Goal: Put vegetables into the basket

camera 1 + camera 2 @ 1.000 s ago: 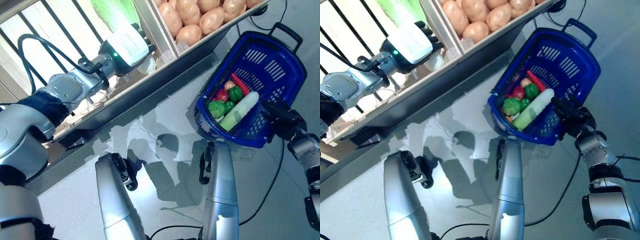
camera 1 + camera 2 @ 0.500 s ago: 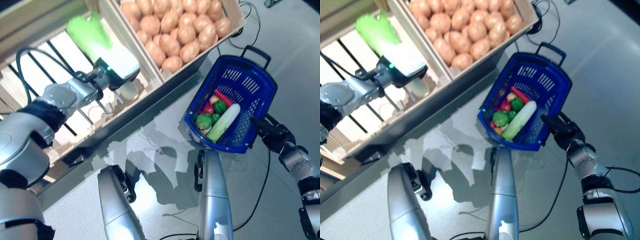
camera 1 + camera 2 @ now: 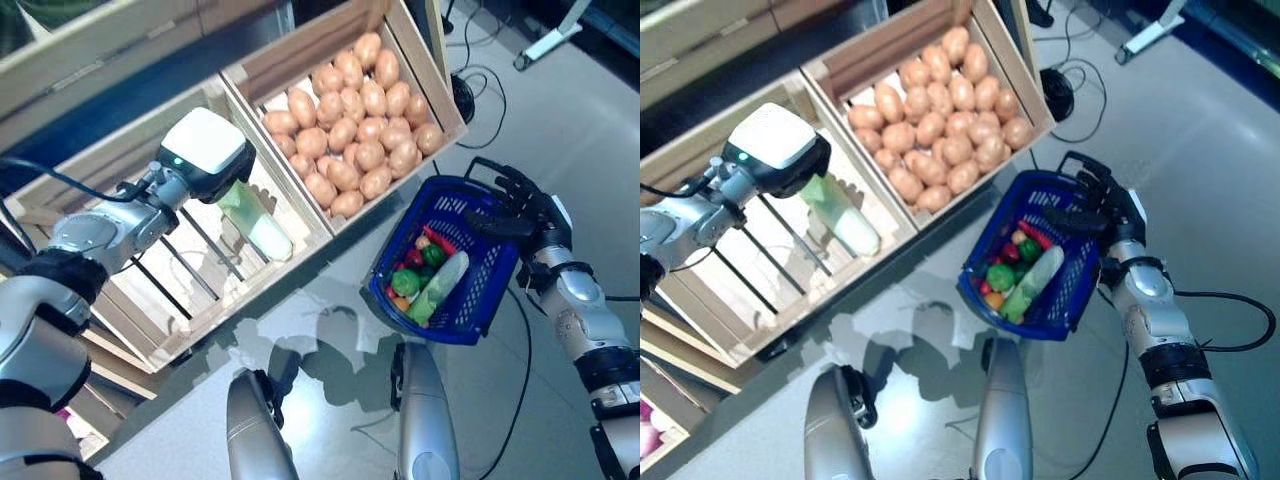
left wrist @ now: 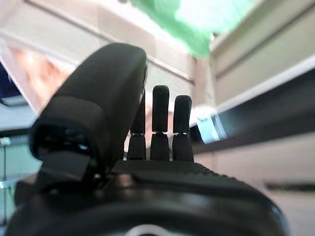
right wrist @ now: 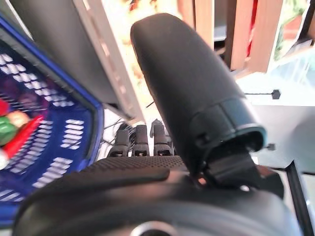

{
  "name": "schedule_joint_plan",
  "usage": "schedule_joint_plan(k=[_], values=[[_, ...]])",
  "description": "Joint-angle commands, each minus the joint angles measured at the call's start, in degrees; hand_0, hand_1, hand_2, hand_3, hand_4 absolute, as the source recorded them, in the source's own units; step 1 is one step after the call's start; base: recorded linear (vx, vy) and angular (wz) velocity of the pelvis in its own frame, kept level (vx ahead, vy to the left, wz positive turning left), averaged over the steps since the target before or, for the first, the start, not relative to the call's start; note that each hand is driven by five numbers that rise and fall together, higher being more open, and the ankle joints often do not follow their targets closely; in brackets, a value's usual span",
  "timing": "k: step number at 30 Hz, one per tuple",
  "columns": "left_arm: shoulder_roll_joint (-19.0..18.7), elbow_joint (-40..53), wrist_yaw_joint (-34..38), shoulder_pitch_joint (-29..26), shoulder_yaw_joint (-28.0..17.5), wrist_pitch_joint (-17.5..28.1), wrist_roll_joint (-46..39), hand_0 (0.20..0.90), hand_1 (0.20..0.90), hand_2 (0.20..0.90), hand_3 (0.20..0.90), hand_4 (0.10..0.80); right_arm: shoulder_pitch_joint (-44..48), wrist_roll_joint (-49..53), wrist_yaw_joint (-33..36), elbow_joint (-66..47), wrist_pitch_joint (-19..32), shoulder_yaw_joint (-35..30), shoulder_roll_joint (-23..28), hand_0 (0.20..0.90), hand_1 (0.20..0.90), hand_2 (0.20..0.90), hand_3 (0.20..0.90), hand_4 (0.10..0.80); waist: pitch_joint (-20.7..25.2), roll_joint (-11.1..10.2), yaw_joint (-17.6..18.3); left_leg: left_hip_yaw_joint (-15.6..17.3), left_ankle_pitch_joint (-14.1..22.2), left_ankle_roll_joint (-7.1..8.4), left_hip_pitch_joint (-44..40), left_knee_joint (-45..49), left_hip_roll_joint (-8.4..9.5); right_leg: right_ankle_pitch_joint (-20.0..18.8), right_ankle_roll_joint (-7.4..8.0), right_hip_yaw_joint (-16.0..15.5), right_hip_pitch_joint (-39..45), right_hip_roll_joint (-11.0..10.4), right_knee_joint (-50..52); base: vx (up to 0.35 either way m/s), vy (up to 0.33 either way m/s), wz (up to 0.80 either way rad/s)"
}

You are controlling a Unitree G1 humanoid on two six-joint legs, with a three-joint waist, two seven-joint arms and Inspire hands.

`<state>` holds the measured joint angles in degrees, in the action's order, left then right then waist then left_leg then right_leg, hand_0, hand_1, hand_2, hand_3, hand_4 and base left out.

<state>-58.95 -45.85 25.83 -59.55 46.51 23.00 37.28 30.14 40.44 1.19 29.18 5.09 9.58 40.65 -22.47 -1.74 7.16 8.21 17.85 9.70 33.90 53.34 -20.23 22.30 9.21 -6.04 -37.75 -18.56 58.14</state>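
lifted higher, basket (image 3: 470,300) hangs from right robot hand (image 3: 525,205).

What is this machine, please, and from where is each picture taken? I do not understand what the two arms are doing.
This is a humanoid robot with two arms and dark hands. Two pictures come from cameras in its head, looking down; the other two come from cameras on its wrists, so its own fingers fill them.

The left hand reaches into an open wooden crate beside a pale green vegetable; it does not grip it. The neighbouring crate holds potatoes.

The right hand is at the handle of a blue basket, which hangs above the floor. Its grip cannot be made out. Inside lie red and green vegetables and a long pale green one.
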Motion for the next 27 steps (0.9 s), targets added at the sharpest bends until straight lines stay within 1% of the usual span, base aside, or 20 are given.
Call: schedule_joint_plan(k=[1, 2, 3, 5, 7, 9, 10, 11, 12, 13, 15, 17, 18, 19, 20, 22, 23, 25, 27], values=[[1.8, 2.2, 4.6, 7.9, -8.6, 2.2, -10.5, 0.3, 0.3, 0.3, 0.3, 0.4, -1.0, -2.9, -0.3, -2.1, 6.4, -1.0, -2.4, 0.9, 0.9, 0.9, 0.9, 0.8, 12.5, 0.6, -0.2, 2.6, -3.1, -5.08, -6.6, -10.3, 1.22, -10.2, -2.09, -2.8, 9.7, -1.1, -14.9, 0.097, 0.012, -0.04], [2.3, 2.6, 4.3, 9.5, -10.8, 3.2, -11.1, 0.3, 0.3, 0.3, 0.3, 0.4, -1.4, -3.3, -1.3, -2.6, 6.4, -1.0, -2.6, 0.9, 0.9, 0.9, 0.9, 0.8, 12.9, 0.7, -0.4, 3.2, -3.9, -5.01, -8.4, -12.2, 1.37, -10.6, -2.05, -3.3, 11.5, -0.8, -16.6, 0.128, 0.017, -0.02], [3.4, 3.8, 3.9, 12.3, -14.0, 5.3, -12.3, 0.3, 0.3, 0.3, 0.3, 0.4, -2.1, -4.4, -4.1, -3.6, 6.5, -0.9, -3.0, 0.9, 0.9, 0.9, 0.9, 0.8, 13.9, 0.8, -0.8, 4.1, -5.3, -4.7, -11.2, -15.5, 1.81, -11.3, -1.94, -3.9, 14.5, -0.1, -20.0, 0.109, 0.01, -0.01], [4.2, 4.8, 3.1, 14.4, -16.5, 6.4, -12.0, 0.3, 0.3, 0.3, 0.3, 0.4, -2.4, -4.9, -5.2, -4.5, 6.1, -0.6, -3.0, 0.9, 0.9, 0.9, 0.9, 0.8, 14.8, 0.8, -1.1, 4.8, -6.3, -4.44, -13.9, -18.6, 2.36, -12.0, -1.91, -4.4, 17.3, 0.7, -23.2, 0.101, 0.002, -0.03], [5.4, 5.5, 2.3, 16.9, -18.7, 7.4, -10.1, 0.3, 0.3, 0.3, 0.3, 0.4, -2.6, -4.5, -6.4, -5.0, 5.4, -0.2, -2.7, 0.9, 0.9, 0.9, 0.9, 0.8, 16.0, 0.8, -1.6, 5.8, -7.8, -4.03, -17.5, -22.7, 3.13, -12.8, -1.84, -5.0, 21.3, 1.9, -27.9, 0.117, -0.007, -0.08], [5.5, 5.6, 1.0, 18.3, -19.0, 7.5, -7.6, 0.3, 0.3, 0.3, 0.3, 0.4, -3.0, -3.8, -7.4, -5.0, 5.0, -0.3, -2.5, 0.9, 0.9, 0.9, 0.9, 0.8, 16.6, 0.9, -1.8, 6.4, -8.6, -3.88, -20.2, -25.5, 4.09, -13.3, -1.75, -5.3, 24.1, 2.8, -31.0, 0.121, -0.009, -0.03], [5.4, 5.7, 0.3, 19.2, -18.9, 7.0, -5.7, 0.314, 0.314, 0.314, 0.314, 0.409, -3.5, -3.3, -8.1, -5.2, 4.8, -0.5, -2.4, 0.9, 0.9, 0.9, 0.9, 0.8, 16.9, 0.9, -1.8, 6.6, -8.8, -3.87, -21.3, -26.6, 4.63, -13.5, -1.69, -5.5, 25.2, 3.3, -32.2, 0.123, -0.007, -0.08], [5.2, 5.8, -0.4, 19.8, -18.5, 6.3, -4.5, 0.665, 0.665, 0.665, 0.665, 0.643, -4.1, -2.9, -8.5, -5.7, 4.5, -0.6, -2.4, 0.9, 0.9, 0.9, 0.9, 0.8, 17.1, 0.9, -1.8, 6.9, -9.0, -3.99, -22.2, -27.4, 5.01, -13.6, -1.67, -5.6, 26.0, 3.7, -33.1, 0.108, -0.004, -0.08], [5.1, 5.8, -1.0, 20.1, -18.2, 5.6, -3.6, 0.9, 0.9, 0.9, 0.9, 0.8, -4.5, -2.7, -8.6, -6.0, 4.2, -0.7, -2.4, 0.9, 0.9, 0.9, 0.9, 0.8, 17.1, 0.9, -1.7, 7.1, -9.0, -4.03, -22.7, -27.8, 5.13, -13.6, -1.68, -5.6, 26.5, 3.8, -33.5, 0.106, -0.007, -0.05], [4.5, 5.9, -1.0, 21.3, -17.3, 4.9, 1.0, 0.9, 0.9, 0.9, 0.9, 0.8, -5.6, -2.1, -8.5, -6.4, 3.8, -1.2, -2.6, 0.9, 0.9, 0.9, 0.9, 0.8, 16.9, 1.0, -1.8, 7.3, -8.8, -4.19, -22.8, -27.5, 5.19, -13.6, -1.67, -6.1, 26.7, 3.9, -33.3, 0.066, -0.006, -0.02], [3.7, 5.4, -1.0, 21.3, -15.8, 4.3, 3.8, 0.9, 0.9, 0.9, 0.9, 0.8, -5.8, -1.8, -8.3, -6.3, 3.1, -1.3, -2.9, 0.9, 0.9, 0.9, 0.9, 0.8, 16.6, 1.1, -1.7, 7.6, -9.1, -4.34, -22.5, -27.6, 4.93, -13.8, -1.68, -6.3, 26.2, 3.9, -32.9, 0.021, -0.005, 0.0], [2.6, 4.8, -1.7, 20.4, -13.1, 3.0, 5.6, 0.9, 0.9, 0.9, 0.9, 0.8, -6.0, -1.4, -8.4, -5.7, 2.2, -1.5, -3.1, 0.9, 0.9, 0.9, 0.9, 0.8, 15.9, 1.0, -1.6, 7.3, -8.6, -4.34, -21.8, -26.4, 4.74, -13.7, -1.39, -6.1, 25.6, 3.6, -32.2, 0.0, 0.0, 0.0], [2.4, 4.7, -2.2, 20.0, -12.2, 2.3, 6.0, 0.9, 0.9, 0.9, 0.9, 0.8, -5.9, -1.0, -8.2, -5.5, 1.7, -1.3, -3.2, 0.9, 0.9, 0.9, 0.9, 0.8, 15.7, 1.1, -1.5, 7.3, -8.9, -4.33, -21.3, -26.4, 4.68, -14.1, -1.4, -6.0, 25.2, 3.5, -32.3, 0.0, 0.0, 0.0], [1.8, 4.0, -3.0, 18.2, -9.8, 1.0, 5.3, 0.9, 0.9, 0.9, 0.9, 0.8, -5.5, -0.4, -7.8, -5.0, 1.5, -0.9, -3.1, 0.9, 0.9, 0.9, 0.9, 0.8, 14.7, 1.0, -1.3, 6.9, -8.3, -4.28, -19.9, -24.8, 4.32, -13.7, -1.28, -5.7, 24.0, 3.2, -30.9, -0.081, -0.021, -0.01], [1.5, 3.2, -3.1, 16.2, -7.7, -0.2, 5.8, 0.9, 0.9, 0.9, 0.9, 0.8, -4.5, 0.3, -7.4, -4.5, 1.6, -0.2, -2.8, 0.9, 0.9, 0.9, 0.9, 0.8, 13.5, 1.0, -1.1, 6.3, -8.4, -4.15, -17.9, -23.6, 4.07, -14.1, -1.41, -5.4, 22.5, 2.9, -30.0, -0.177, -0.007, -0.03], [1.3, 1.8, -2.8, 12.1, -3.7, -2.7, 5.8, 0.9, 0.9, 0.9, 0.9, 0.8, -2.3, 1.1, -7.2, -3.2, 2.3, 0.6, -1.9, 0.9, 0.9, 0.9, 0.9, 0.8, 10.9, 1.0, -0.7, 5.1, -7.5, -4.02, -13.9, -20.2, 3.47, -13.4, -1.55, -4.6, 19.0, 2.5, -26.8, -0.289, 0.02, -0.07], [1.3, 0.6, -2.9, 9.2, -1.4, -4.1, 5.0, 0.9, 0.9, 0.9, 0.9, 0.8, -0.8, 1.8, -7.0, -2.7, 2.6, 1.3, -1.2, 0.9, 0.9, 0.9, 0.9, 0.8, 9.1, 1.0, -0.4, 4.2, -7.4, -3.69, -11.1, -18.2, 3.12, -13.3, -1.69, -3.9, 16.6, 2.2, -24.9, -0.307, 0.038, -0.05], [1.3, -1.0, -3.7, 4.9, 1.9, -6.0, 4.5, 0.9, 0.9, 0.9, 0.9, 0.8, 1.0, 2.9, -6.6, -2.1, 2.8, 2.0, -0.1, 0.9, 0.9, 0.9, 0.9, 0.8, 6.5, 0.9, 0.3, 2.7, -7.0, -3.25, -6.6, -14.8, 2.46, -13.0, -1.82, -2.9, 13.0, 1.7, -21.8, -0.261, 0.042, -0.07], [1.5, -2.2, -4.5, 2.0, 4.0, -7.7, 4.1, 0.9, 0.9, 0.9, 0.9, 0.8, 2.2, 3.8, -6.7, -1.9, 2.4, 2.3, 0.6, 0.9, 0.9, 0.9, 0.9, 0.8, 4.8, 0.8, 0.9, 2.2, -7.0, -3.04, -3.2, -12.5, 2.05, -12.8, -1.76, -2.0, 9.5, 1.4, -19.1, -0.182, 0.041, -0.16]])
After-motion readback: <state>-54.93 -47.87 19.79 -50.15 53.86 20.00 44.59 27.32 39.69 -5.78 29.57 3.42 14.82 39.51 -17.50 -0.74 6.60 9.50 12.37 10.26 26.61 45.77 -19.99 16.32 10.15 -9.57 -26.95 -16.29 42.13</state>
